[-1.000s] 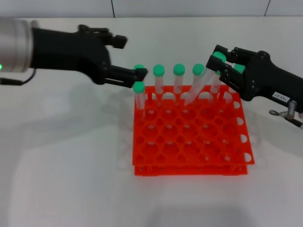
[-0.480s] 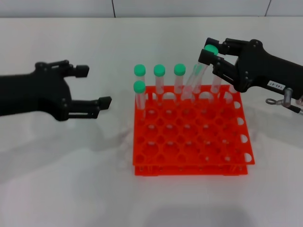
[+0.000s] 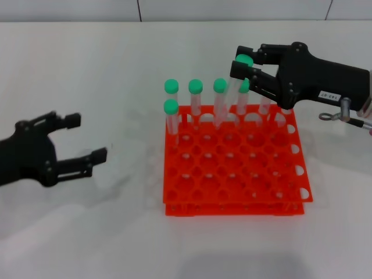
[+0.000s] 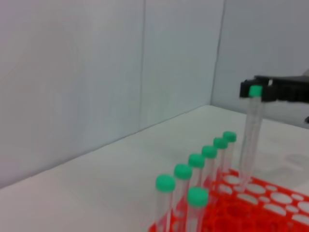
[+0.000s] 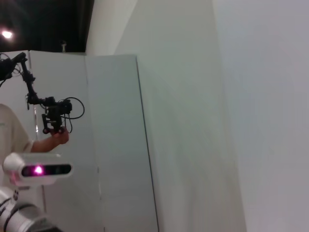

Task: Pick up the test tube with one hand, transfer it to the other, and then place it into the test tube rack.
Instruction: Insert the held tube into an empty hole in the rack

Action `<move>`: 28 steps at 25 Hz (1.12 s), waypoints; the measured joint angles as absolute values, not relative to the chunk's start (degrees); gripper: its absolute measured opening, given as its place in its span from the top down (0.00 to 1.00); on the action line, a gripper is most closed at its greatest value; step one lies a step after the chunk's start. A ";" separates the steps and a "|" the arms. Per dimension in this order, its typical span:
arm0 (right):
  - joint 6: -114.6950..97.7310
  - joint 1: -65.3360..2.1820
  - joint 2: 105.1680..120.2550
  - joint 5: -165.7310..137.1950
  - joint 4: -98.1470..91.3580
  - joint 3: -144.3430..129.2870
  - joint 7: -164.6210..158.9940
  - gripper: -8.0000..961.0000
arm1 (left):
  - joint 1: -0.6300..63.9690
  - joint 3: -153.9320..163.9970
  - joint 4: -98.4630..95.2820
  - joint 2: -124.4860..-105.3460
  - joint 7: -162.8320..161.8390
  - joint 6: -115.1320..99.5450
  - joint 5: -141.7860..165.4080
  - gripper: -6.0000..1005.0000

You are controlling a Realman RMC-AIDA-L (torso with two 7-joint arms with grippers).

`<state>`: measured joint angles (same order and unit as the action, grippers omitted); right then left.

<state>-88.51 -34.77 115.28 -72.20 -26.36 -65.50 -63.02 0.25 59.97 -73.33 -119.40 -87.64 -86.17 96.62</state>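
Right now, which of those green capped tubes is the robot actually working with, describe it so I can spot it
Find the orange-red test tube rack mid-table, then its far row of upright tubes. Above that row's right part, the right gripper pinches one test tube by its green cap. It alone leans, with its bottom end dipping towards the rack.

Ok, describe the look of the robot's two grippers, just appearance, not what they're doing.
The left gripper is matt black throughout: a chunky angular body that forks into two slim, blocky-tipped fingers, with no markings visible. The right gripper is the same black two-fingered design, but its body carries a small white label with dark text, and a grey metal eyelet fitting shows behind it near the wrist.
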 joint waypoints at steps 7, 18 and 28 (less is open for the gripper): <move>-86.78 -35.14 115.31 -73.82 -29.48 -66.26 -65.52 0.72 | 1.56 54.54 -60.48 -119.23 -77.44 -89.24 96.50 0.11; -84.07 -37.14 115.38 -73.95 -30.48 -68.52 -66.11 0.72 | 1.83 52.16 -53.89 -119.18 -71.62 -89.43 96.65 0.11; -77.39 -38.88 116.07 -73.53 -30.79 -73.46 -66.63 0.72 | 3.11 51.34 -50.03 -119.17 -69.11 -88.82 96.68 0.11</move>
<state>-77.39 -38.88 116.07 -73.53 -30.79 -73.46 -66.63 3.11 51.34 -50.03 -119.17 -69.11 -88.82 96.68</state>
